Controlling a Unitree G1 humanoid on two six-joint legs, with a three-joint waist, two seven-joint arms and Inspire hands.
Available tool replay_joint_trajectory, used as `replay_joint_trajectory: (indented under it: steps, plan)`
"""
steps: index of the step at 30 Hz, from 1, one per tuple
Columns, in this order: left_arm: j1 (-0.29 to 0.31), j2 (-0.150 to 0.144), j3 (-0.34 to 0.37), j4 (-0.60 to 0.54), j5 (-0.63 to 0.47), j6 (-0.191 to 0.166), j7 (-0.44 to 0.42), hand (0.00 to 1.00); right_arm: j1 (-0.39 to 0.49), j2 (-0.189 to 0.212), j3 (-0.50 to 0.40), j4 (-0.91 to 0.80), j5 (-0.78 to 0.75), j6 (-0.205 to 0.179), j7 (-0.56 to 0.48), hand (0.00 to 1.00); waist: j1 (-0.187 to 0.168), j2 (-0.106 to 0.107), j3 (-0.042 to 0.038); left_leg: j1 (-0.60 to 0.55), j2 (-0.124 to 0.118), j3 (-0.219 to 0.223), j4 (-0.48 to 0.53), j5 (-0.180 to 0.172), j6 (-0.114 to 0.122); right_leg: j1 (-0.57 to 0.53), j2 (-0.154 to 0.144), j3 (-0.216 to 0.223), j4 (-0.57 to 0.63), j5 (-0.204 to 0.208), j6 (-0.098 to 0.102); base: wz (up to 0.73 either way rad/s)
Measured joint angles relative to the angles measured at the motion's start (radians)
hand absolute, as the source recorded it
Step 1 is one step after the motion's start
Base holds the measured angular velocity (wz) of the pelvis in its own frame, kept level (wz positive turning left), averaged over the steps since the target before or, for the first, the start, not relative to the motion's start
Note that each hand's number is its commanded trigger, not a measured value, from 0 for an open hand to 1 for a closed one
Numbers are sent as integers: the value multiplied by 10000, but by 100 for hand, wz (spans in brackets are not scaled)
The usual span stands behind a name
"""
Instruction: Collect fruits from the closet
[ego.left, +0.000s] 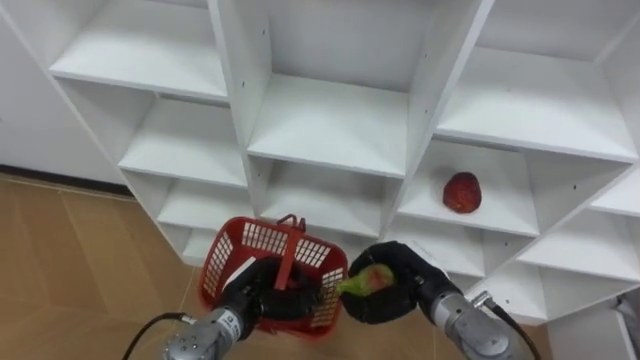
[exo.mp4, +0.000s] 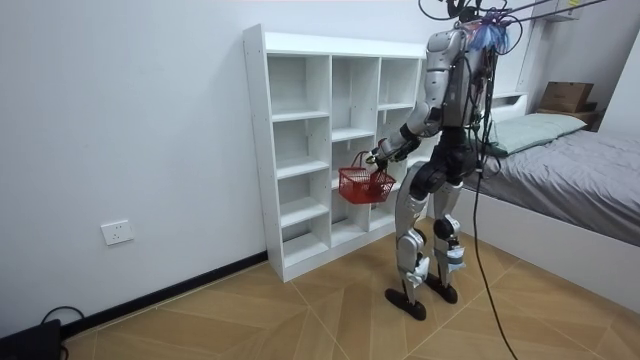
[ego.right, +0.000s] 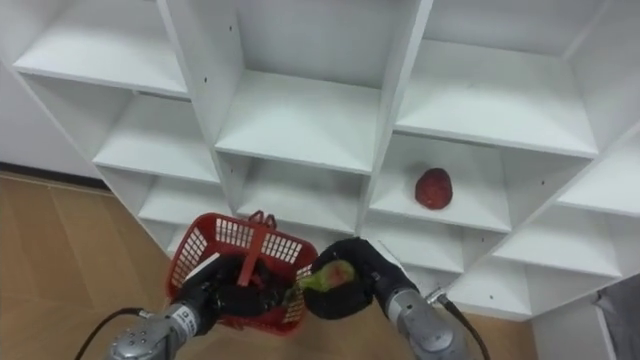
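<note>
Left eye view: the left hand (ego.left: 258, 295) is curled round the handle of the red basket (ego.left: 240, 255), in front of the white closet (ego.left: 330, 130). The right hand (ego.left: 400, 285) is curled round a green-red fruit (ego.left: 366, 281) just beside the basket's right rim.

Room view: the robot stands upright facing the closet, and the basket hangs at middle-shelf height.

Right eye view: a red fruit (ego.right: 433, 188) lies on a right-column shelf.
</note>
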Motion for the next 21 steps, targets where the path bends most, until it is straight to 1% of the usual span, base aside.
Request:
replay_joint_trajectory:
  steps: [1, 2, 4, 7, 9, 11, 15, 17, 21]
  plan:
    - [0, -18, -18, -14, -104, -6, -22, 100, -18, -6, -4, 73, 3, 0, -9, 100, -17, 33, 12, -37, -6, 5, 12, -1, 0, -25, -11, -14, -2, -17, 14, 0]
    - [-1, -12, -77, -42, -179, -29, -28, 100, -45, -6, -3, 132, 3, -29, -11, 100, -31, 54, 7, -90, -9, 10, 25, 0, 0, -89, -12, -11, 2, -24, 18, 0]
    - [-1, 6, -193, -170, -353, -34, -94, 100, -86, -2, -1, 306, 9, -181, -23, 100, -80, 71, 19, -169, -9, 11, 44, 1, 1, -164, -10, -7, 21, -25, 14, 0]
    - [-21, 13, -278, -401, -366, -66, -225, 100, -93, -1, -2, 442, -4, -194, -94, 100, -79, 90, 29, -294, -14, 11, 42, 2, 2, -330, -25, 56, 70, -31, 19, -1]
    - [-16, 41, -335, -408, -356, -147, -244, 100, -173, 8, -5, 707, -5, -238, -102, 100, -162, 109, 47, -315, -12, 13, 47, 2, 3, -352, -33, 101, 70, -31, 19, 0]
    - [-21, 128, -390, -410, -353, -212, -324, 100, -319, -6, -15, 946, -11, -240, -193, 100, -228, 149, 73, -341, -7, 49, 25, 1, 2, -437, -15, 187, 107, -33, 20, -9]
    - [-24, 129, -409, -432, -370, -253, -380, 100, -641, -25, -13, 1176, -29, -245, -208, 100, -254, 232, 119, -462, 39, 227, 44, 0, 4, -662, -27, 318, 216, -35, 9, -13]
    - [-26, 129, -439, -436, -367, -253, -599, 100, -812, -28, -38, 1260, -337, -246, -191, 100, -270, 246, 124, -509, 46, 246, 41, 0, 4, -713, -38, 314, 233, -36, 9, 0]
    - [-26, 104, -471, -439, -366, -252, -862, 100, -1196, -22, -76, 1554, -398, -249, -188, 100, -272, 268, 128, -521, 47, 246, 29, 1, 3, -733, -38, 315, 229, -37, 7, 0]
